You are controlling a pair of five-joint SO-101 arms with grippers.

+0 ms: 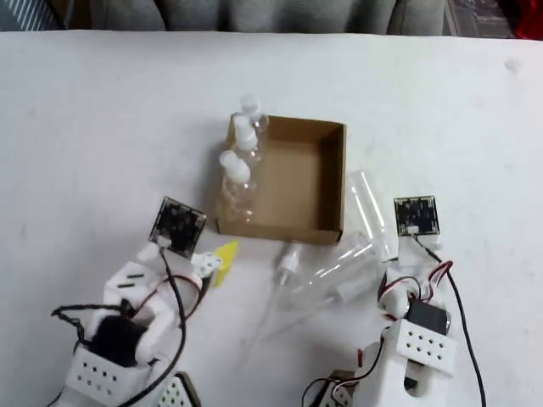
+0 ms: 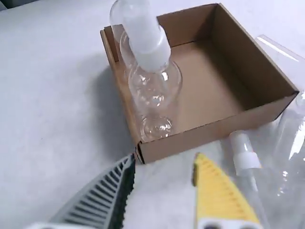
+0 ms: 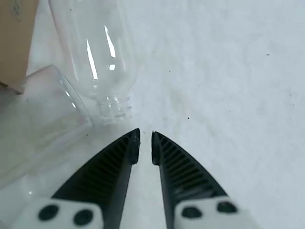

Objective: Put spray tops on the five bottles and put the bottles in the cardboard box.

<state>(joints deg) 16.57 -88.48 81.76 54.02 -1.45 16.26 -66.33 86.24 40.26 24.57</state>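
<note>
The cardboard box [image 1: 297, 174] sits mid-table, open side up. Inside it, three bottles [image 1: 240, 182] stand upright in a row along the left wall, far to near, each with one of the white spray tops [image 1: 244, 131] on.

Two more bottles lie on their sides on the table [image 1: 102, 110], at the box's right and near sides. The capless bottle [image 3: 95, 52] lies just beside the box's right wall, with its threaded neck pointing near. The second loose bottle [image 1: 335, 267] lies on the near side of the box's near right corner, its base close to the capless one's neck. I can't tell if they touch. A loose spray top [image 2: 245, 155] sits at its left end, and I can't tell whether it's screwed on.

For the left gripper [image 2: 164, 167], the grey and yellow fingers are well apart and hold nothing. It sits low over the table on the near side of the box's near left corner.

For the right gripper [image 3: 146, 143], the black jaws are almost together, with a thin slit at the tips and nothing between them. The tips are just short of the capless bottle's neck.
</note>
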